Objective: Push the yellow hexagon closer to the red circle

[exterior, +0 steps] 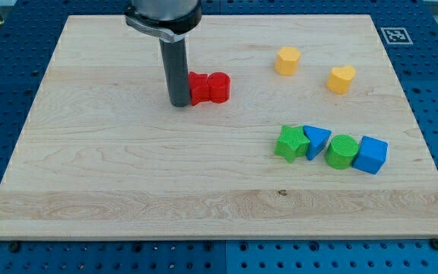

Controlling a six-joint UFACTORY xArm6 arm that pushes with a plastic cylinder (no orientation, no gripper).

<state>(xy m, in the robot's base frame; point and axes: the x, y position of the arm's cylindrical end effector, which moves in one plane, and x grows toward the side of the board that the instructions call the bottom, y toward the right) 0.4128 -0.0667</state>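
Our tip [180,103] touches a red block [198,89], partly hiding it beside the red circle [218,87]; we carry no pincer, the yellow hexagon [287,60] sits apart

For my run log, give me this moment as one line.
my tip: touching red blocks' left | yellow hexagon: view's upper right, apart from tip | push: not begun

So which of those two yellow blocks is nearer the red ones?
The yellow hexagon block, toward the view's left; the yellow heart-shaped block lies farther right from the red blocks.
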